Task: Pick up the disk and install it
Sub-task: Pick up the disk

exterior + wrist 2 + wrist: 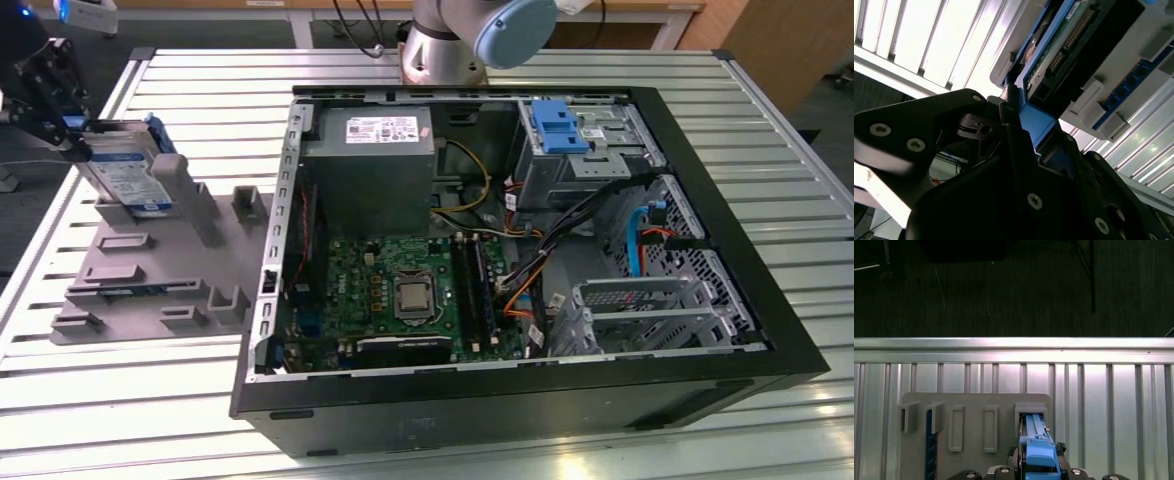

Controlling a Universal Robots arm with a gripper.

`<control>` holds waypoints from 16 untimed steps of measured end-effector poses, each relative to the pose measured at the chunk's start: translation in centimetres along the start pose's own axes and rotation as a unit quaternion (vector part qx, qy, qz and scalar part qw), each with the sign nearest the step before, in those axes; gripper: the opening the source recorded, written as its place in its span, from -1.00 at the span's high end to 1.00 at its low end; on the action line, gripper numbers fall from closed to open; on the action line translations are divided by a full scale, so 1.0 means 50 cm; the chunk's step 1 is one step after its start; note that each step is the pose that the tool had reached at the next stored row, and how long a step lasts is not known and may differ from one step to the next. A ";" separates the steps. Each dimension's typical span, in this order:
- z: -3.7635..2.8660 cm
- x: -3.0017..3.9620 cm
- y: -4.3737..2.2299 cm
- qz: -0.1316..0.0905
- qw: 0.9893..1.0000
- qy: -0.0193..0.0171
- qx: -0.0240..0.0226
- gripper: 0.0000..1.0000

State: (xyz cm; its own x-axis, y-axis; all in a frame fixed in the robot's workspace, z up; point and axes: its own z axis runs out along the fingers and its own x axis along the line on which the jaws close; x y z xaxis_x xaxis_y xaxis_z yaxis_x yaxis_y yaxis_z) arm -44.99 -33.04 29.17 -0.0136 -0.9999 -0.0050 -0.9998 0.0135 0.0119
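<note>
At the far left of the exterior view, toward the back, the gripper (1026, 120) has its jaws pinched narrow on the blue carrier edge of the disk (1064, 45). We see that disk standing on edge in a grey rack (147, 270) on the table (134, 390), at ten o'clock in the exterior view, well apart from the open case (801, 330).

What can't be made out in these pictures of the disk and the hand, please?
Exterior view: the hand, cut by the picture's left edge.
Exterior view: lower end of the disk, hidden in the grey holder.
First wrist view: the disk's label, since it stands edge-on.
</note>
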 end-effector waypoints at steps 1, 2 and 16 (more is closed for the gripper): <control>-0.002 0.000 0.000 0.000 1.000 0.000 0.000 0.26; -0.004 0.000 0.000 0.000 1.000 0.000 0.000 0.26; -0.021 0.000 0.000 0.000 1.000 0.000 0.000 0.26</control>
State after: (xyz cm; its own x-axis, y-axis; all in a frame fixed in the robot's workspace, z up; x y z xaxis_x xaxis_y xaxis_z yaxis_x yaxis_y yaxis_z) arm -44.99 -33.04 30.24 -0.0136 -0.9999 -0.0050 -0.9998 0.0136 0.0118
